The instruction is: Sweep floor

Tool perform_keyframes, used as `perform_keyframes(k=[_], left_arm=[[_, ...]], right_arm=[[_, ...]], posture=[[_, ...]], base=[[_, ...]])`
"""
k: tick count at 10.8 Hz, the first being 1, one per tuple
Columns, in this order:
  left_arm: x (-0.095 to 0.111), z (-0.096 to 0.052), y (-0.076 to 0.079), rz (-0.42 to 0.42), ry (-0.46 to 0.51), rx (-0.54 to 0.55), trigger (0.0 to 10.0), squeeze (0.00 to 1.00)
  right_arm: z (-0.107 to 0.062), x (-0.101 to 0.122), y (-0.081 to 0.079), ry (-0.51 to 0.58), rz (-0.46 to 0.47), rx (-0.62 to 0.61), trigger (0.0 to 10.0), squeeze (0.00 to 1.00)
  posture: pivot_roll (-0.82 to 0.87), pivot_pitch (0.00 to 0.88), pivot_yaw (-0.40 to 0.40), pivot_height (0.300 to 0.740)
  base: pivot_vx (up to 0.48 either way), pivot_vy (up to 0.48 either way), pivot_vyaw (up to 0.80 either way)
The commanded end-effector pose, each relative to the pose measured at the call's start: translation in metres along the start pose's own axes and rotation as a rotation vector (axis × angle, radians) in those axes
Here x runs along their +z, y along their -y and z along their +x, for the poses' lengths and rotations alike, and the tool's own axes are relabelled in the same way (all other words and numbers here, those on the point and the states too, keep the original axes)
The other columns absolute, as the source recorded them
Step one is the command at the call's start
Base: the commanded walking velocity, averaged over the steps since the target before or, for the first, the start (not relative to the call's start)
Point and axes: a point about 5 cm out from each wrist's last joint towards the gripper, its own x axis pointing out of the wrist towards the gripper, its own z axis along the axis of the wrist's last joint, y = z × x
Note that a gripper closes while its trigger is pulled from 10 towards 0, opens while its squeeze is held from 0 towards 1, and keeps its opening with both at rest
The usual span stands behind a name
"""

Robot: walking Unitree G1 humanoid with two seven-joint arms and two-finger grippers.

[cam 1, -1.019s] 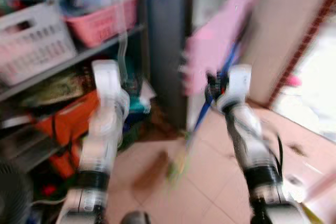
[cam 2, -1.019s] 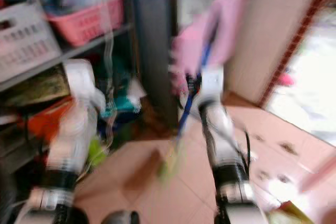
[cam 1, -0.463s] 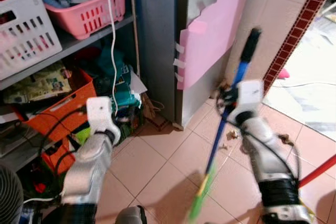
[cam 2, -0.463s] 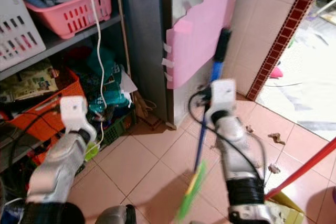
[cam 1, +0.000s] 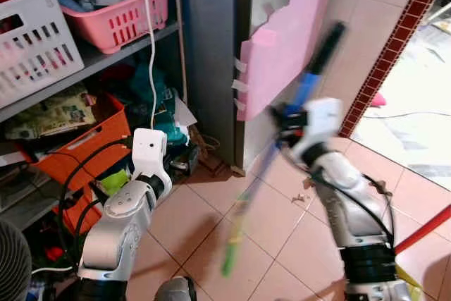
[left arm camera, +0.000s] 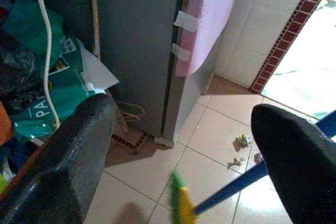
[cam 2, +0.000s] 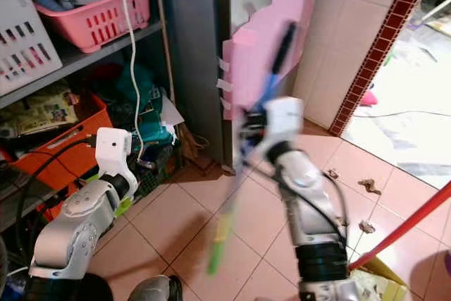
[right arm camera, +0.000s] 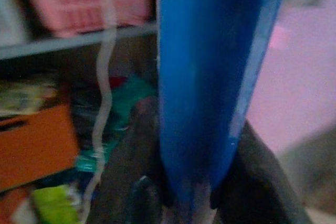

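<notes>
A broom with a blue handle (cam 1: 304, 91) and a green and yellow head (cam 1: 232, 244) slants across the tiled floor (cam 1: 197, 223), blurred by motion. My right gripper (cam 1: 283, 119) is shut on the broom handle (right arm camera: 210, 77) partway up, in front of the pink sheet. The head (left arm camera: 180, 203) hangs just above the tiles, left of the arm. Small bits of litter (left arm camera: 242, 140) lie on the floor near the tiled wall, and more litter (cam 2: 370, 185) lies by the doorway. My left gripper (left arm camera: 178, 145) is open, held low in front of the shelf, with nothing between its fingers.
A grey cabinet (cam 1: 211, 54) with a taped pink sheet (cam 1: 282, 47) stands ahead. Shelves on the left carry a pink basket (cam 1: 116, 12), a white basket (cam 1: 32, 47) and an orange crate (cam 1: 77, 149). A red pole (cam 1: 423, 230) leans at the right, beside a bright doorway (cam 1: 423, 103).
The broom has swung to the left, its head moving from below my right arm toward the shelf. My left arm has lowered slightly. Earlier blur from camera motion has cleared.
</notes>
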Motion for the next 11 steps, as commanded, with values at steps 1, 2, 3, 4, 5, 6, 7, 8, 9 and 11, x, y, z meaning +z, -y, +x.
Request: perform_keyframes(k=[1,2,3,4,5,6,7,8,9,11], left_arm=[[0.0,-0.003,0.002,-0.009,-0.004,0.0,10.0,0.0],[-0.007,-0.004,0.007,-0.023,-0.026,-0.007,10.0,0.0],[-0.012,-0.004,0.015,-0.039,-0.04,-0.022,10.0,0.0],[-0.012,-0.003,0.017,-0.039,-0.035,-0.027,10.0,0.0],[-0.011,-0.002,0.017,-0.048,-0.026,-0.026,10.0,0.0],[-0.011,0.0,0.013,-0.05,-0.025,0.0,10.0,0.0],[-0.015,-0.001,0.01,-0.059,-0.041,0.011,10.0,0.0],[-0.017,-0.003,0.008,-0.081,-0.049,0.014,10.0,0.0],[-0.018,-0.003,0.008,-0.096,-0.05,0.012,10.0,0.0],[-0.011,0.001,0.017,-0.153,-0.034,-0.063,10.0,0.0]], right_arm=[[0.001,0.016,-0.009,0.064,-0.027,0.078,10.0,0.0],[-0.001,0.017,-0.014,0.091,-0.054,0.114,10.0,0.0],[-0.005,0.014,-0.022,0.092,-0.076,0.189,10.0,0.0],[-0.007,0.014,-0.023,0.09,-0.063,0.202,10.0,0.0],[-0.01,0.011,-0.024,0.087,-0.134,0.21,10.0,0.0],[-0.013,0.006,-0.013,0.083,-0.19,0.111,10.0,0.0],[-0.017,0.004,0.002,0.07,-0.149,-0.039,10.0,0.0],[-0.02,-0.003,0.012,0.031,-0.075,-0.136,10.0,0.0],[-0.022,-0.008,0.016,0.007,-0.08,-0.174,10.0,0.0],[-0.022,-0.013,0.017,-0.016,-0.05,-0.227,10.0,0.0]], posture=[[-0.06,0.0,0.05,0.74],[-0.07,0.0,0.054,0.74],[-0.07,0.0,0.05,0.74],[-0.07,0.0,0.049,0.74],[-0.08,0.0,0.046,0.74],[-0.08,0.0,0.043,0.74],[-0.08,0.0,0.042,0.74],[-0.08,0.0,0.044,0.74],[-0.08,0.0,0.045,0.74],[-0.09,0.0,0.052,0.74]], base=[[0.0,0.0,0.0],[0.0,0.0,0.0],[0.0,0.0,0.0],[0.0,0.0,0.0],[0.0,0.0,0.0],[0.0,0.0,0.0],[0.0,0.0,0.0],[0.0,0.0,0.0],[0.0,0.0,-0.52],[0.0,0.0,-0.8]])
